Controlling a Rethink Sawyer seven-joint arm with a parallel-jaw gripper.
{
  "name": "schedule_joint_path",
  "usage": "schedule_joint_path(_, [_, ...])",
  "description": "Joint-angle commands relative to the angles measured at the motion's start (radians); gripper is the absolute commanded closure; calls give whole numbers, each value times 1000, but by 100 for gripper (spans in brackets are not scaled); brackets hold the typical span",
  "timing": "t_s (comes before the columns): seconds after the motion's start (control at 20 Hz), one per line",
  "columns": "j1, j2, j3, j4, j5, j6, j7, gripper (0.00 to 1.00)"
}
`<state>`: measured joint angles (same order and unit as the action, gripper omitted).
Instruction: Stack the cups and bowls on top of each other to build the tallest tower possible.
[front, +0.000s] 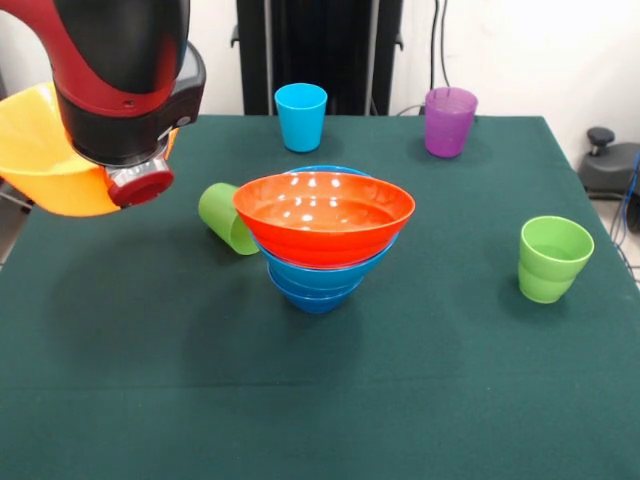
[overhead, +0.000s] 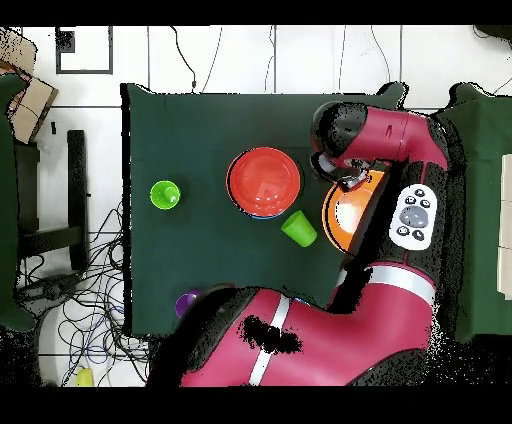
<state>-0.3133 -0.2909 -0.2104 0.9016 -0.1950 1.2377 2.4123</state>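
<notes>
The tower (front: 322, 225) stands mid-table: an orange-red bowl (front: 323, 212) nested on top of blue bowls (front: 318, 285). It also shows in the overhead view (overhead: 264, 182). My gripper (overhead: 350, 180) is shut on the rim of the yellow-orange bowl (front: 45, 150), holding it tilted in the air at the table's side, apart from the tower. In the front view the arm's wrist (front: 125, 90) hides the gripper. One green cup (front: 228, 218) lies on its side beside the tower. Another green cup (front: 553, 258), a light blue cup (front: 301, 116) and a purple cup (front: 449, 121) stand upright. The yellow cup is out of view.
The green table cloth (front: 150, 400) covers the whole table. In the overhead view the arm (overhead: 300, 340) covers the table's near edge and part of the purple cup (overhead: 187, 303). Cables lie on the floor (overhead: 80, 300) beside the table.
</notes>
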Motion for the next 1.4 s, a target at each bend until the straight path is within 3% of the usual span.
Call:
schedule_joint_path(0.05, [38,-26,109,-65,-19,146,-211,100])
schedule_joint_path(0.4, [54,-17,106,-128,-14,224,-201,100])
schedule_joint_path(1.4, [81,2,110,-183,7,288,-145,100])
